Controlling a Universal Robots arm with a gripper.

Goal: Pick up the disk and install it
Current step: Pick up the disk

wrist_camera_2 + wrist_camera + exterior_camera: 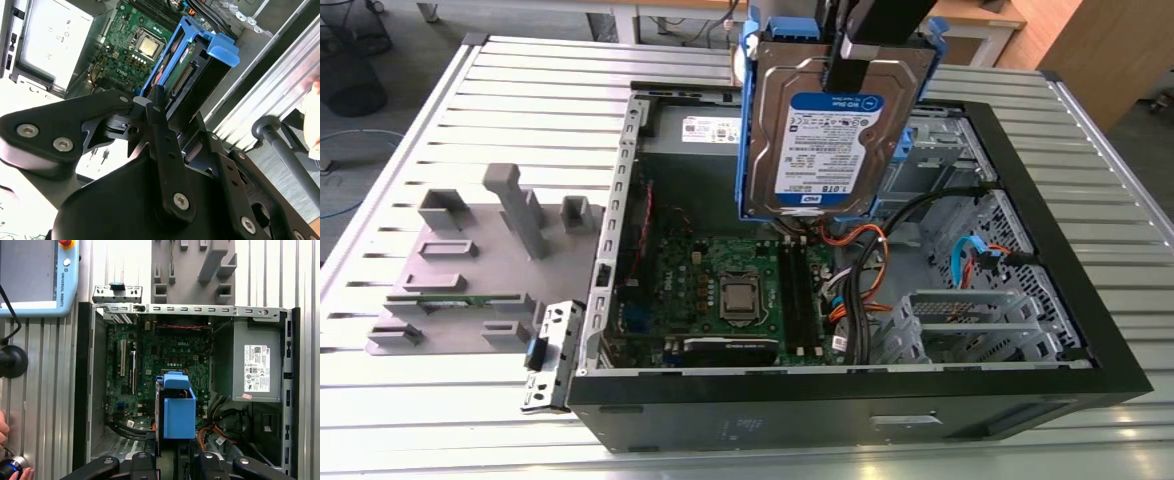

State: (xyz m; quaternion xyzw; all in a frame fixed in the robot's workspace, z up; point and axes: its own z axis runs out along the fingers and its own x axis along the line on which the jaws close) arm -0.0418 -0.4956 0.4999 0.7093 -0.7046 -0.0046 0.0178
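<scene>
While you watch the exterior view, the gripper (843, 68) has its fingers closed on the upper end of the disk (821, 140), which hangs upright in the air over the open computer case (854, 415). You see its white-and-blue label facing that camera, with blue rails running down both long sides. Below it lie the motherboard (720, 275) and a bundle of orange and black cables (861, 265). In the first wrist view you look down along the disk edge-on, over the board and beside the grey power supply (255, 365). In the second wrist view the fingers (162, 135) pinch the disk between them. A grey fixture block (467, 250) sits on the slatted table (427, 420), at the exterior view's left of the case.
</scene>
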